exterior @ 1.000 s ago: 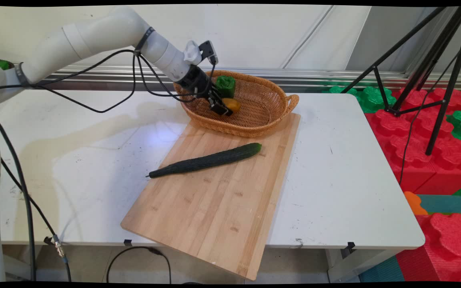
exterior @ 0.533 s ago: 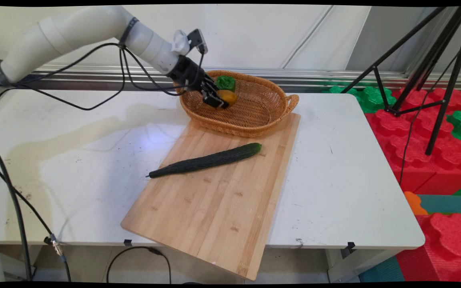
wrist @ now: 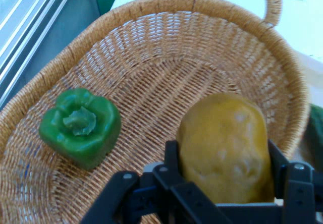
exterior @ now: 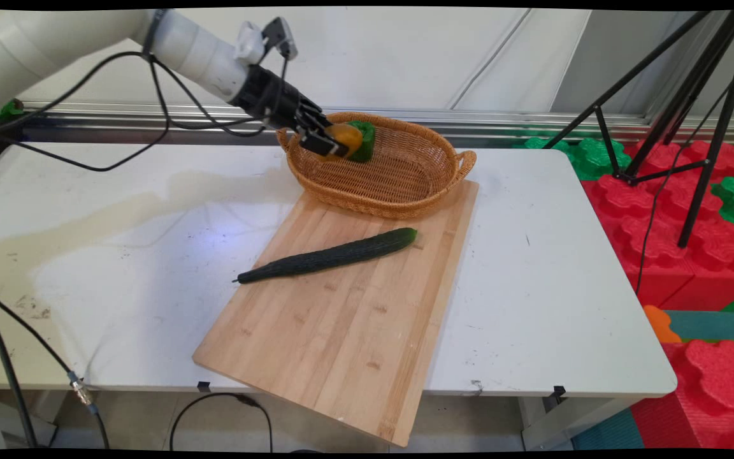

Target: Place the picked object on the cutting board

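White surface (exterior: 552, 268) carries a wooden cutting board (exterior: 341, 331), its far end touching a wicker basket (exterior: 405, 185) at 12 o'clock. Dark cucumber (exterior: 329, 256) lies diagonally across the board. Green bell pepper (wrist: 81, 125) sits on the basket floor. End effector (exterior: 323, 141) is clamped on a yellow-orange fruit (wrist: 224, 153), possibly a lemon, lifted above the basket's 9 o'clock side.

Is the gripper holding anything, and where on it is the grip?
Yes: the gripper holds the yellow fruit, fingers on its opposite sides, above the basket.
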